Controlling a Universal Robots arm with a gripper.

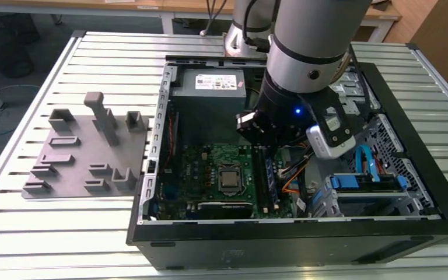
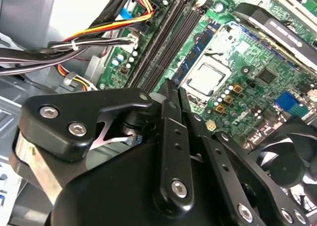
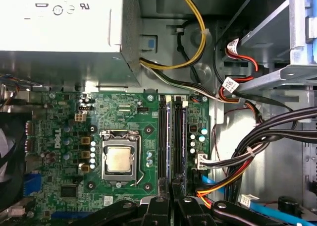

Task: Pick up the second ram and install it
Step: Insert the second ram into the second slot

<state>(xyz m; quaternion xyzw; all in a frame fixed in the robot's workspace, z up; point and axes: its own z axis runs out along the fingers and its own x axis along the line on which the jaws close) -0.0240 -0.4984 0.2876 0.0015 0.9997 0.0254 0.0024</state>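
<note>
The open black computer case (image 1: pixel 150 175) holds a green motherboard (image 1: pixel 208 160), with a grey power supply (image 1: pixel 208 84) at 12 o'clock. The black gripper (image 2: pixel 171 89) hangs over the slots at 3 o'clock of the silver processor (image 1: pixel 230 178), beside 1 dark-green ram stick (image 1: pixel 269 175); its jaws are shut

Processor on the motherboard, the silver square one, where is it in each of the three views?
Exterior view: the processor sits mid-motherboard, on the exterior view's left of the black memory slots.
First wrist view: the silver square sits in its socket, beside the slots.
Second wrist view: it sits between the slots and the fan.
Shared landmark: the black memory slots.
</note>
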